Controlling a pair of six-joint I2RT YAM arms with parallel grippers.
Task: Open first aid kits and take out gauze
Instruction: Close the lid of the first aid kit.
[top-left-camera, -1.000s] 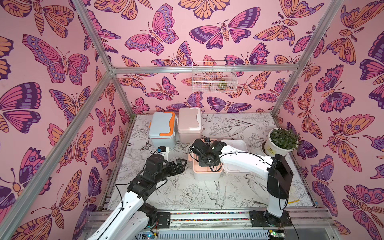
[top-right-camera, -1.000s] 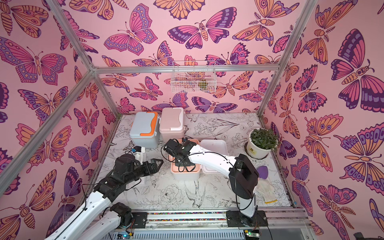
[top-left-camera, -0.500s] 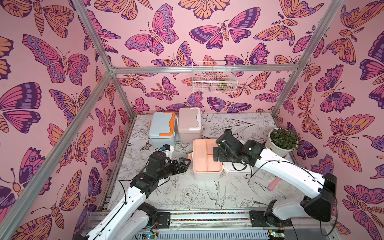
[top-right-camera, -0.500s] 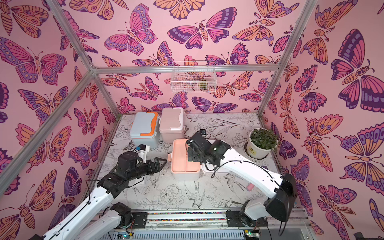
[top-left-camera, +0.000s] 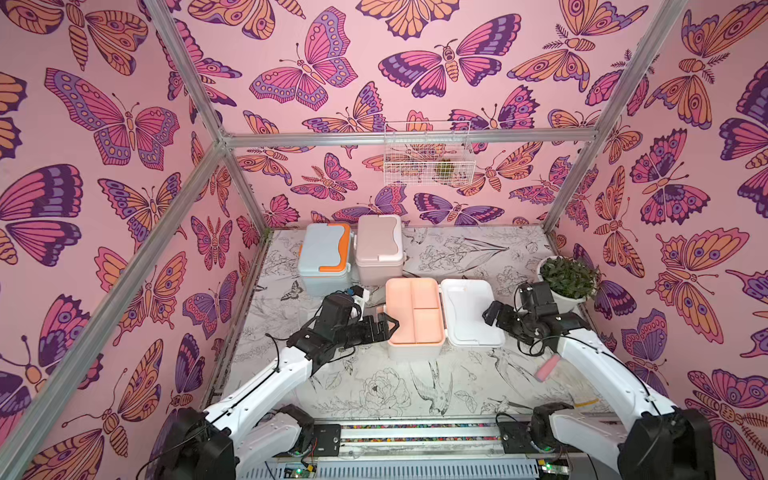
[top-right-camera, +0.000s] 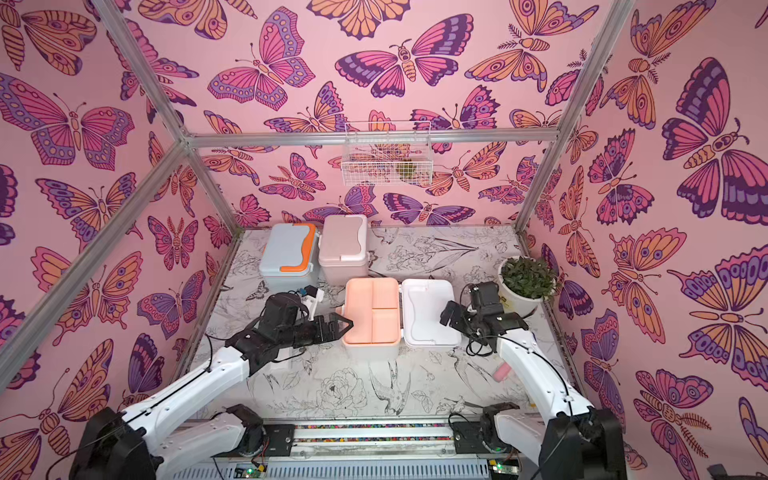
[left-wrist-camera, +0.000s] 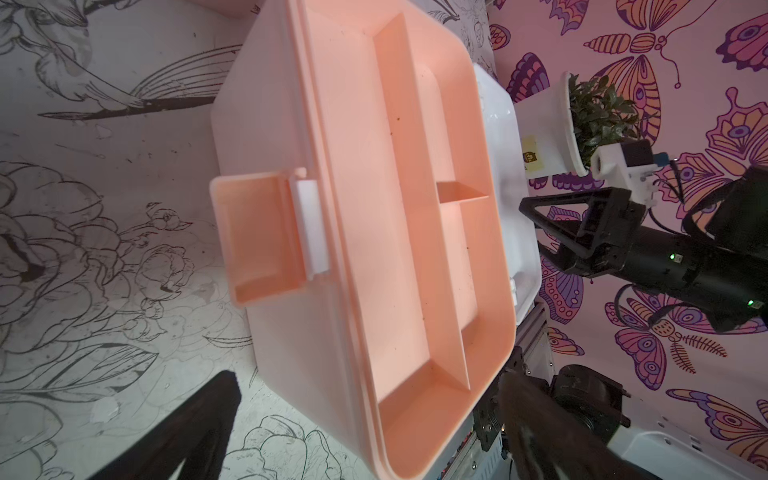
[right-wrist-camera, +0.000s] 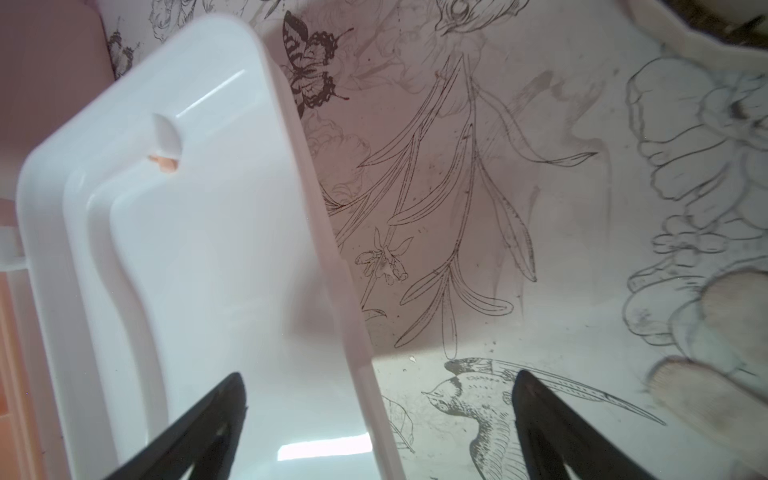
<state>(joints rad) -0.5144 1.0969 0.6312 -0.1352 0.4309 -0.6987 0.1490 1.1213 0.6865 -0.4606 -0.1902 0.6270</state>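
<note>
Left claw beside open kit

Both top views look from high above the front edge of the sketch-printed table, facing down and toward the back wall. They are far enough off to take in the whole table, and they share nearly everything.

The left wrist camera sits close, looking past the left fingers onto the open white plastic case with a peach divided tray, with the right arm beyond.

The right wrist camera looks down from very close, past the right fingers, at that case's flat white lid and the table beside it.
</note>
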